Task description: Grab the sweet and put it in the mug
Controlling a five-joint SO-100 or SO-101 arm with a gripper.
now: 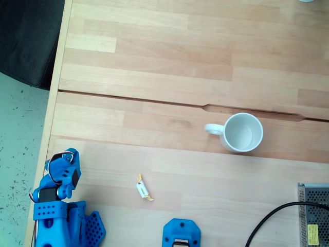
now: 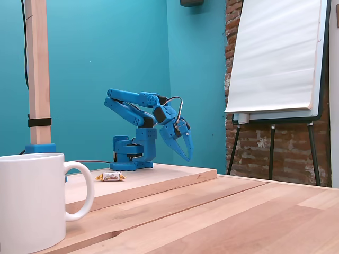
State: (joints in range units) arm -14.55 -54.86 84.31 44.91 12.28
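1. In a fixed view looking down, the sweet (image 1: 144,188) lies bare on the wooden table (image 1: 169,62), lower centre of the frame; the mug (image 1: 241,132) stands well apart, right of centre.
2. A perforated metal box (image 1: 314,215) with a black cable (image 1: 267,222) is cut off at lower right; its yellow label is unreadable.
3. In a fixed view from table level, the gripper (image 2: 186,148) hangs mid-frame above the table, fingers shut, holding nothing.
4. A flip chart (image 2: 278,58) stands at upper right.

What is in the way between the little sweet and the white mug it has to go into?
Nothing visible. In a fixed view from above, bare wooden table lies between the sweet and the mug; only a shallow seam runs past the mug.
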